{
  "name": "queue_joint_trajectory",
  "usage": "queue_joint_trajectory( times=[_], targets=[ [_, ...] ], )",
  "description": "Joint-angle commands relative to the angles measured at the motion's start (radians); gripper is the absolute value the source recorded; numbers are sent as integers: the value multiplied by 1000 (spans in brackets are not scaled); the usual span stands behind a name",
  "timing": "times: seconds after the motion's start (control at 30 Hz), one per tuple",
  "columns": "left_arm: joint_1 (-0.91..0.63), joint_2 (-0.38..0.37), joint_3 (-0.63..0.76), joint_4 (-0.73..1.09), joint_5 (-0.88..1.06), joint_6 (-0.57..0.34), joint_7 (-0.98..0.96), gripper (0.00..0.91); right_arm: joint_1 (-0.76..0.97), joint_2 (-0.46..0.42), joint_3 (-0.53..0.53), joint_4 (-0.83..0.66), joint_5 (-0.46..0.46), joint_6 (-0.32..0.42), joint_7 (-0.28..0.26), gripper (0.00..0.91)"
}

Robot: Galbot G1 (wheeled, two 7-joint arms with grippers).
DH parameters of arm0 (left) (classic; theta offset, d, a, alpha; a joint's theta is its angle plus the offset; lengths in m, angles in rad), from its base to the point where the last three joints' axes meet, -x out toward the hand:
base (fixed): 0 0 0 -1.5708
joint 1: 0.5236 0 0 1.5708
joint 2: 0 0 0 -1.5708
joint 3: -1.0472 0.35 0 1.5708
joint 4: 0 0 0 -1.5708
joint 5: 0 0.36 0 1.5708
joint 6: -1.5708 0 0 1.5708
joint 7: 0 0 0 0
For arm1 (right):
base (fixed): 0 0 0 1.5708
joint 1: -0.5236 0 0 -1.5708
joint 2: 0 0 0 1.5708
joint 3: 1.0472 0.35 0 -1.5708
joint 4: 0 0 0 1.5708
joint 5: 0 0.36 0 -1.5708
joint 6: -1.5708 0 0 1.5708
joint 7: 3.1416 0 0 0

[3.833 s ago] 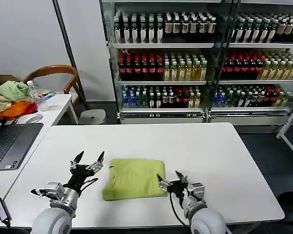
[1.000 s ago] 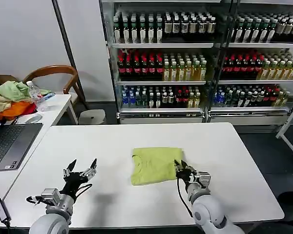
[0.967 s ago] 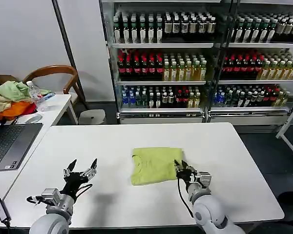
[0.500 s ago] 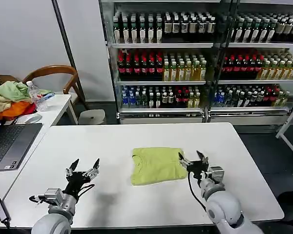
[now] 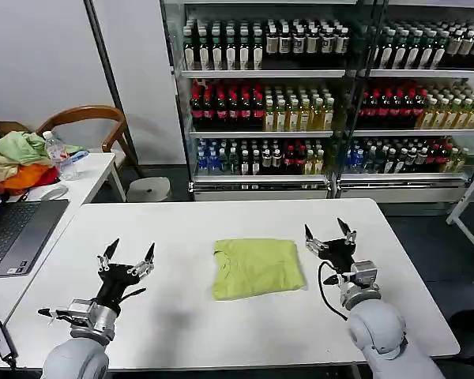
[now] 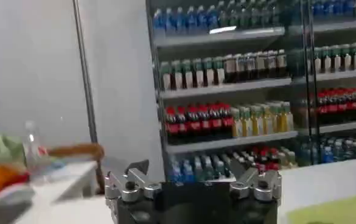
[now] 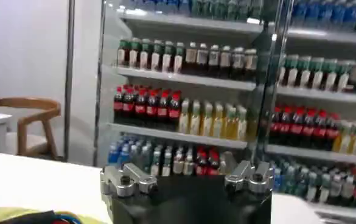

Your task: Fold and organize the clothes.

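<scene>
While the folded lime T-shirt point(image 5: 257, 267) lies at the middle of the white table point(image 5: 395, 260), the right gripper point(image 5: 327, 234) hangs just beside it, fingers spread, empty; the left gripper point(image 5: 127, 257) waits well apart, likewise spread; any tidying should, I judge, press edges gently.

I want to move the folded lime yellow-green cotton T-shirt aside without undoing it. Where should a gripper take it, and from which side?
Probably the right edge of the folded lime yellow-green cotton T-shirt, approached from the right: the open right gripper hovers just beyond that edge, and the shirt lies flat, so a low sideways pinch through all layers should keep it together.
</scene>
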Motion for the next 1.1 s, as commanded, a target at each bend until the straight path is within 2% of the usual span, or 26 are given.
queue_joint_trajectory(
  times=[0.03,0.23,0.3,0.37,0.7,0.97,1.1],
  targets=[
    [-15,9,-8,8,116,-112,66,907,-9,-15,58,-52,-106,123,-54,907],
    [-21,3,-7,15,108,-137,65,907,-27,-11,55,-48,-116,154,-60,907],
    [-22,3,-11,21,107,-141,66,907,-24,-13,62,-48,-145,139,-56,907],
    [-21,1,-17,30,104,-149,74,907,-15,-11,68,-61,-171,158,-52,907],
    [-11,-22,-42,35,102,-140,106,907,-21,-21,69,-67,-158,141,-57,907],
    [-29,-49,-44,49,110,-141,108,907,-31,-23,67,-93,-163,181,-44,907],
    [-31,-44,-43,58,111,-165,122,907,-30,-26,67,-105,-205,207,-40,907]
  ],
)
